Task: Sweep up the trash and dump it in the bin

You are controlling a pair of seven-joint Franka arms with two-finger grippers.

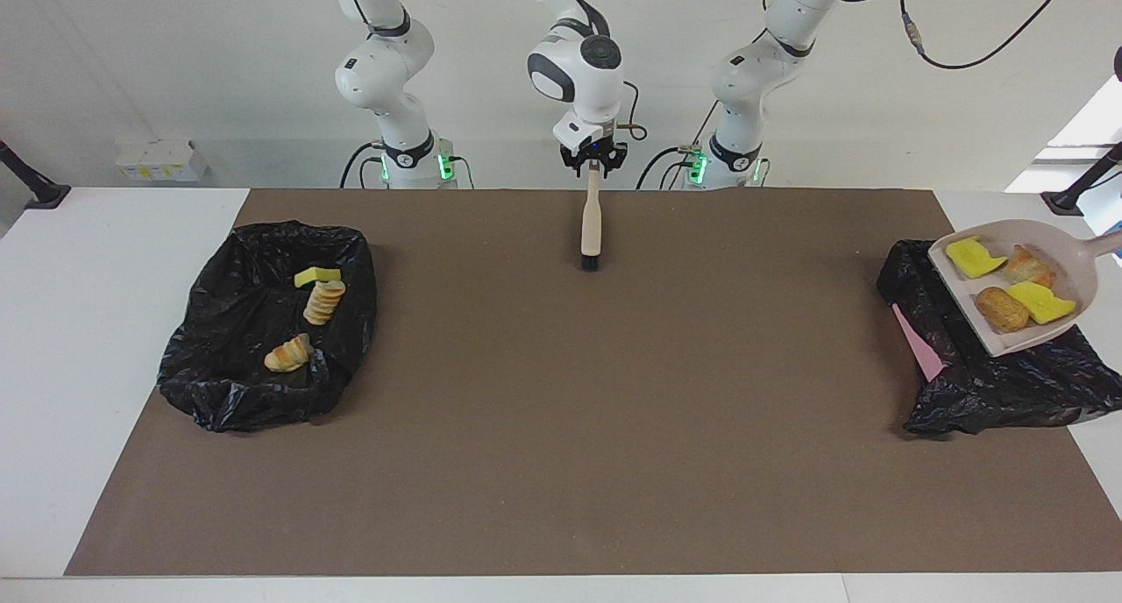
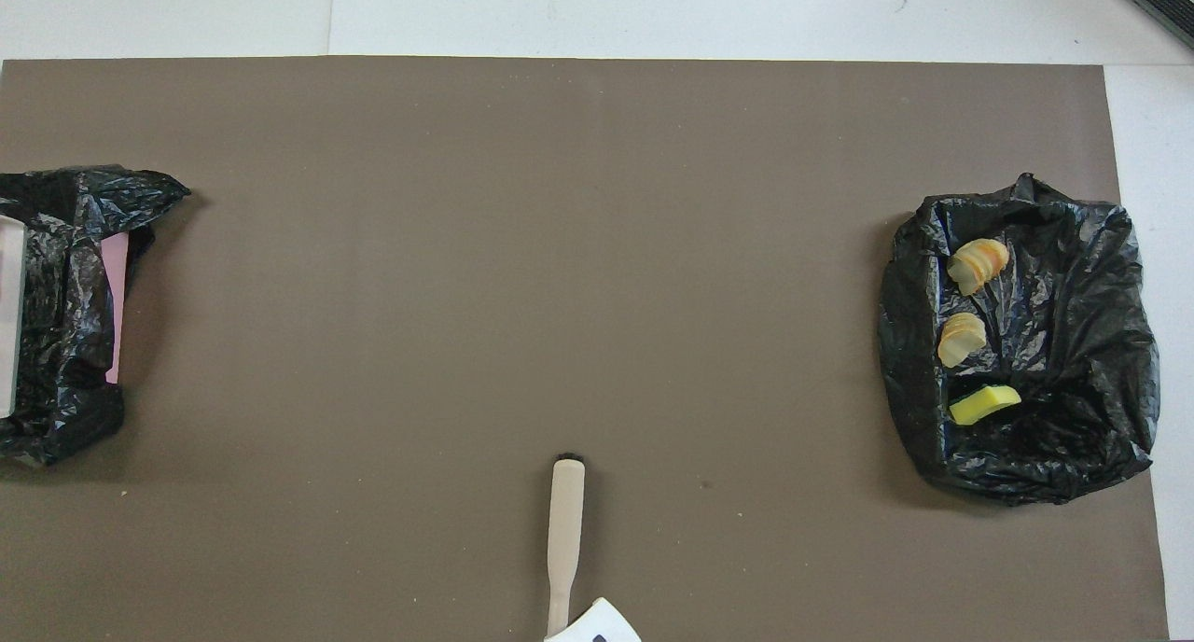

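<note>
A beige dustpan (image 1: pixel 1017 344) hangs over the black-lined bin (image 1: pixel 990 384) at the left arm's end of the table. It carries trash: two yellow sponge chunks (image 1: pixel 973 257) and two brown bread lumps (image 1: pixel 1002 308). Its handle runs out of the facing view, where the left gripper is hidden. Only the dustpan's edge (image 2: pixel 9 315) shows in the overhead view. My right gripper (image 1: pixel 593 166) sits at the handle end of the beige brush (image 1: pixel 592 222), near the robots' edge of the mat. The brush's bristles point away from the robots.
A second black-lined bin (image 1: pixel 228 358) stands at the right arm's end and holds a yellow chunk (image 1: pixel 316 276) and two bread pieces (image 1: pixel 324 301). A pink sheet (image 1: pixel 916 344) shows at the side of the bin under the dustpan. The brown mat (image 1: pixel 561 410) covers the table.
</note>
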